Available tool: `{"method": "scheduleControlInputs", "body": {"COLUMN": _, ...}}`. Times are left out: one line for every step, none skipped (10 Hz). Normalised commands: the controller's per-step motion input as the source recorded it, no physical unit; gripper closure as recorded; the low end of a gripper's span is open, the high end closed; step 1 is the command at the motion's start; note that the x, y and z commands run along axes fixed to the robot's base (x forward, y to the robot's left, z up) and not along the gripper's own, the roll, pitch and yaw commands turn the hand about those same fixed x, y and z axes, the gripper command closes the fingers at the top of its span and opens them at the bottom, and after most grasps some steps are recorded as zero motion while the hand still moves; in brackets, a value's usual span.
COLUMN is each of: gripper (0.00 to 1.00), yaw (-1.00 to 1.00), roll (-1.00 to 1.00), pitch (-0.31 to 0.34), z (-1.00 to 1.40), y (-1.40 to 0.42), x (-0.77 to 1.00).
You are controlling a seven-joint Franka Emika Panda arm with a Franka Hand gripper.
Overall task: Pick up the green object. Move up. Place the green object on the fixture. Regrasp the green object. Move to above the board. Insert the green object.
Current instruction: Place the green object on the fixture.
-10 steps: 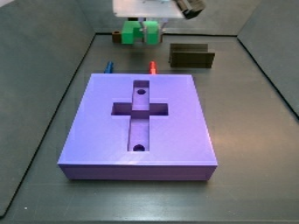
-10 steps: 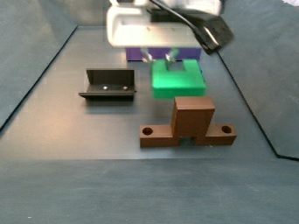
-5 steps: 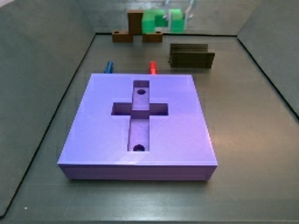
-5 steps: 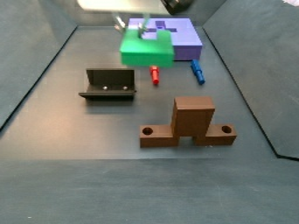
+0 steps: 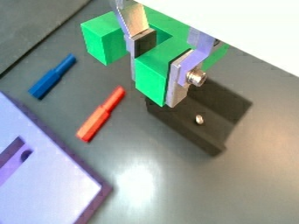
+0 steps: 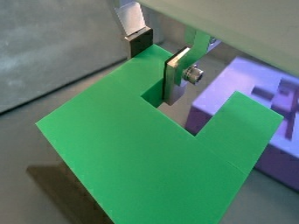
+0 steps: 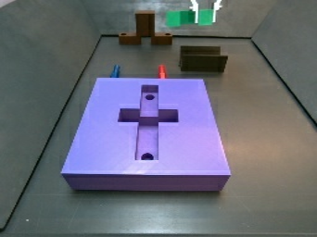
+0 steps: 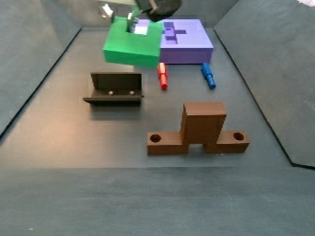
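The claw (image 5: 163,54) is up in the air, and its two silver fingers (image 5: 184,77) are pinching the green object (image 5: 138,54). One finger sits inside the square notch and the other presses on the outside, so it holds one arm of the green piece. In a side view the green object (image 8: 131,42) hangs well above the surface, tipped a little, not flat.

The thing that matters now is the fixture (image 8: 113,90). It sits on the floor below the green piece, a bit nearer the front in that side view. In a wrist view the fixture (image 5: 207,117) shows just past the claw's fingers, down under the green piece. So I think the claw mostly has to go down, with a small slide sideways, to set the piece on the fixture's open trough.

The board (image 7: 147,130) lies well apart from the claw. A red peg (image 5: 101,114) and a blue peg (image 5: 52,76) lie on the floor between the board and the fixture. A brown wooden stand (image 8: 198,132) stands off to the side, out of the way.
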Motion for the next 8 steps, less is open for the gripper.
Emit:
{"method": "scheduleControlInputs", "body": {"gripper": 1.00, "yaw": -0.10, "roll": -1.00, "pitch": -0.009, "z": 0.00, "y": 0.01, "x": 0.76}}
{"method": "scheduleControlInputs", "body": {"gripper": 1.00, "yaw": -0.09, "roll": -1.00, "pitch": 0.000, "z": 0.00, "y": 0.03, "x": 0.75}}
{"method": "scheduleControlInputs", "body": {"gripper": 1.00, "yaw": -0.09, "roll": -1.00, "pitch": 0.060, "z": -0.02, "y": 0.05, "x": 0.75}}
{"method": "scheduleControlInputs", "body": {"gripper": 1.00, "yaw": -0.08, "roll": -0.94, "pitch": 0.180, "z": -0.09, "y": 0.10, "x": 0.72}}
{"method": "scheduleControlInputs", "body": {"gripper": 1.00, "yaw": -0.08, "roll": -0.89, "pitch": 0.234, "z": -0.11, "y": 0.11, "x": 0.70}}
{"method": "scheduleControlInputs", "body": {"gripper": 1.00, "yaw": -0.08, "roll": -0.79, "pitch": 0.346, "z": -0.17, "y": 0.16, "x": 0.67}}
{"method": "scheduleControlInputs", "body": {"gripper": 1.00, "yaw": -0.11, "roll": -0.69, "pitch": 0.391, "z": -0.15, "y": 0.17, "x": 0.69}}
{"method": "scheduleControlInputs", "body": {"gripper": 1.00, "yaw": -0.12, "roll": -0.71, "pitch": 0.329, "z": -0.10, "y": 0.14, "x": 0.72}}
